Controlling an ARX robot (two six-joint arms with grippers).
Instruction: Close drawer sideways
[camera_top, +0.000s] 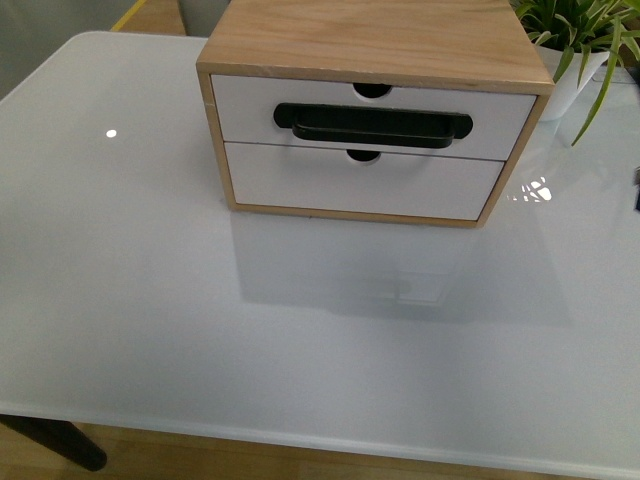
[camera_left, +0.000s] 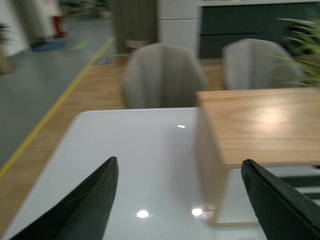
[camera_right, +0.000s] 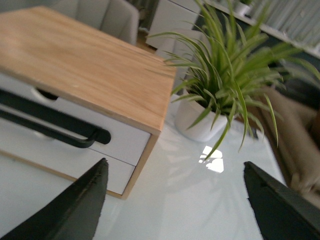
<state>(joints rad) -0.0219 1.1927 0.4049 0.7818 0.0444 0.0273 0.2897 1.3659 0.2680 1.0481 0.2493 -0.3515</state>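
Note:
The drawer (camera_top: 250, 105) is the upper one of a light wood cabinet (camera_top: 380, 40) at the back of the white table. It has a white front, a long black bar handle (camera_top: 372, 125) and a semicircular notch (camera_top: 372, 90). Its front looks about level with the cabinet frame. Neither gripper shows in the front view. My left gripper (camera_left: 180, 161) is open and empty, above the table beside the cabinet's left side (camera_left: 207, 150). My right gripper (camera_right: 175, 162) is open and empty, off the cabinet's right front corner, with the drawer (camera_right: 122, 140) and handle (camera_right: 50, 120) to one side.
A lower white drawer without a handle (camera_top: 300, 180) sits under it. A potted green plant (camera_top: 585, 40) in a white pot (camera_right: 195, 122) stands right of the cabinet. Grey chairs (camera_left: 162, 75) stand beyond the table's far edge. The table's front edge (camera_top: 300, 435) is near.

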